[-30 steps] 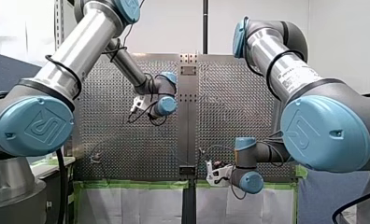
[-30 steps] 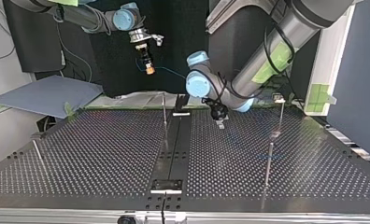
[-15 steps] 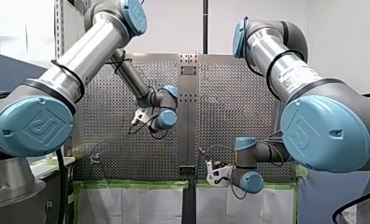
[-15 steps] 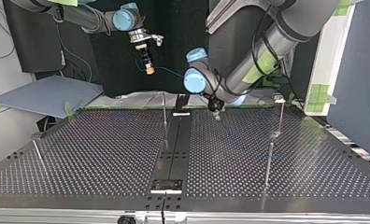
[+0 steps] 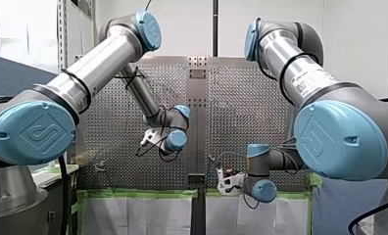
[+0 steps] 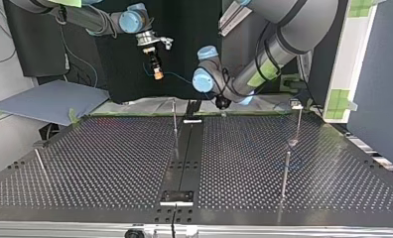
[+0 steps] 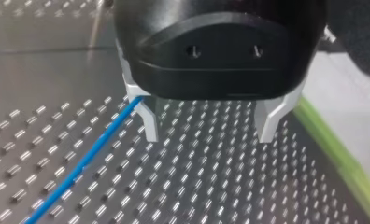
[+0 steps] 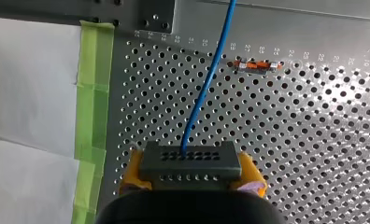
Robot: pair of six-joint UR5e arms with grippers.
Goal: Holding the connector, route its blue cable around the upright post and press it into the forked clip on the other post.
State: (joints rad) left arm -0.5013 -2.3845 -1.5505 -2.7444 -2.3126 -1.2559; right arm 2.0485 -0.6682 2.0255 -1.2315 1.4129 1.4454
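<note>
My right gripper (image 8: 192, 173) had its yellow pads (image 8: 132, 169) clamped on the connector (image 8: 191, 159), the blue cable (image 8: 206, 88) running ahead over the table (image 8: 314, 140). My left gripper (image 7: 209, 133) held its metal fingers (image 7: 149, 125) apart and empty, the cable just beside one; closing there would likely miss it, leaving the cable unguided.

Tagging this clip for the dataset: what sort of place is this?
Probably a robotics lab test cell: a perforated metal table with thin upright metal posts, green tape along its edge, and a blue cable plugged into a dark grey connector.
</note>
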